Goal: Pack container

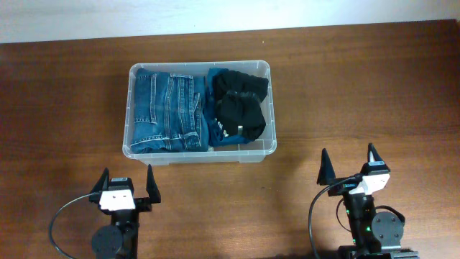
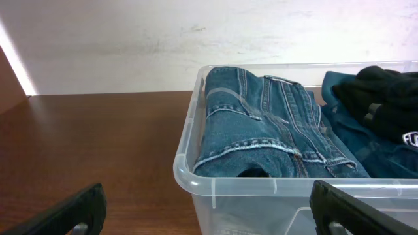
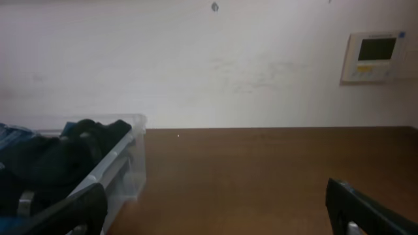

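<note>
The clear plastic container [image 1: 131, 108] sits at the middle of the brown table. Folded blue jeans [image 1: 167, 111] fill its left half. A black garment [image 1: 238, 104] lies on a dark teal one [image 1: 215, 133] in its right half. My left gripper [image 1: 126, 180] is open and empty in front of the container's left corner. My right gripper [image 1: 348, 162] is open and empty, off to the container's right front. The left wrist view shows the container's near rim [image 2: 261, 186], the jeans [image 2: 261, 124] and the open jaws [image 2: 209, 215]. The right wrist view shows the container's corner [image 3: 134, 163].
A white wall runs behind the table's far edge [image 1: 230, 32]. A white wall panel with a small screen [image 3: 375, 57] shows in the right wrist view. Bare table wood [image 3: 261, 176] lies to the right of the container.
</note>
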You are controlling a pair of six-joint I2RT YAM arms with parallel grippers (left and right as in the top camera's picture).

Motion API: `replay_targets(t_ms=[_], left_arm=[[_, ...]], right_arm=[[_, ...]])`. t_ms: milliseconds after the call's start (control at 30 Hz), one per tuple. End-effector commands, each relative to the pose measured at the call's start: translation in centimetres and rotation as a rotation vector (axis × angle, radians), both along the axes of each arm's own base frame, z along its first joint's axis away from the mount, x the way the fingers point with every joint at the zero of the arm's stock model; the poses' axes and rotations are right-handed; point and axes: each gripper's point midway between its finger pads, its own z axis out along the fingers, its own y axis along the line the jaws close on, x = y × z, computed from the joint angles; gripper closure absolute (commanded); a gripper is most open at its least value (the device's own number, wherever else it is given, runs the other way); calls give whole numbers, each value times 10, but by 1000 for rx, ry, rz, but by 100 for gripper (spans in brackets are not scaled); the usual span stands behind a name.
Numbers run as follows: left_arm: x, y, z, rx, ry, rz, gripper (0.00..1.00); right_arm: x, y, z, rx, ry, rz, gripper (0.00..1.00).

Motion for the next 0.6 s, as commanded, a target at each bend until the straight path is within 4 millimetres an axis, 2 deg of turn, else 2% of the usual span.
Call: replay_targets(t_ms=[0,367,567], left_arm=[[0,-1,-2,-3,-1,-6,1],[0,-1,-2,-3,-1,-6,1],[0,-1,-2,-3,0,-6,1]], right_arm=[[0,0,-9,-1,1,5,2],[1,0,-44,4,117,4,2],[1,-1,-44,-3,117,-3,2]])
